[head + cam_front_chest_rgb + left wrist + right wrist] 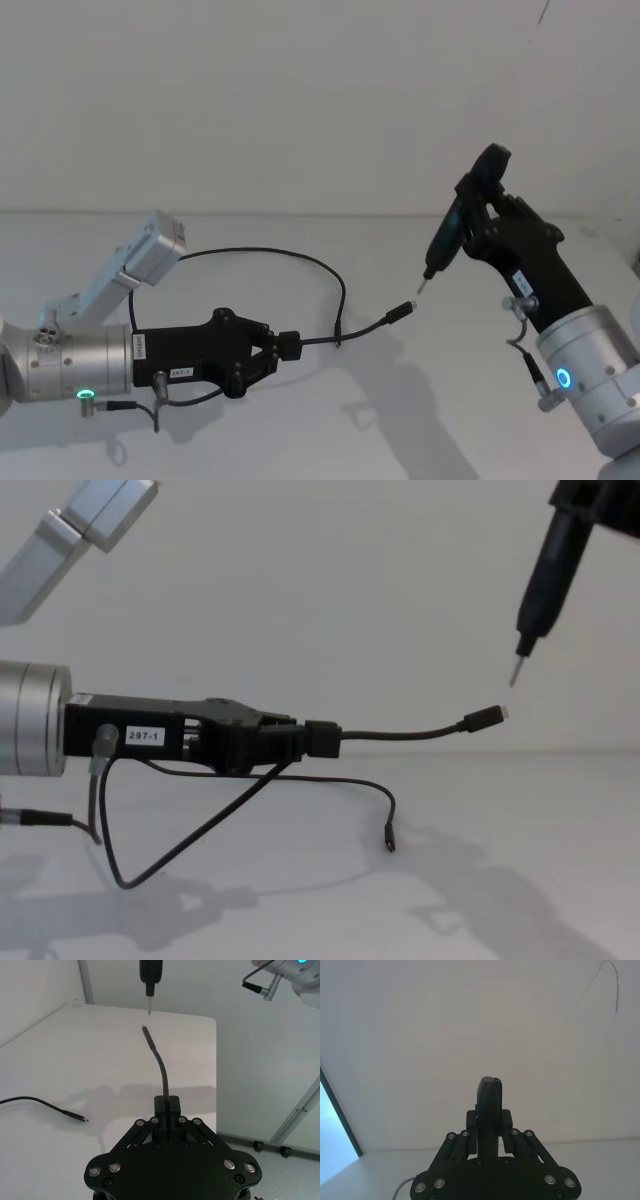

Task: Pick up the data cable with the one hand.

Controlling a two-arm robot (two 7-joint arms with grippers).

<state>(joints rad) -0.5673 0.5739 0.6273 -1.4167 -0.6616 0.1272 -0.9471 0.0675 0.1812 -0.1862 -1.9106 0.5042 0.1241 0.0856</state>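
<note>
Cable [300,257] clearly in the grip: step in hand judged as the pickup itself, done.

Arched in a long loop over the table [300,440] from behind the left arm, dropping to a free plug end near the tabletop just beside the left gripper [272,348]; a stretch near the other end is caught between the jaws. Left gripper low over the table, jaws closed tight on the black cable [291,345], with a short stretch [360,330] jutting forward to a silver plug [402,311] held in the air. Right gripper [480,215] raised well above, clamped on a pen-shaped tool [445,240], its thin tip just beside that silver plug, apart from it. Next move, as judged: keep the left jaws shut on the cable, since so slim and limp a cable slips easily.
</note>
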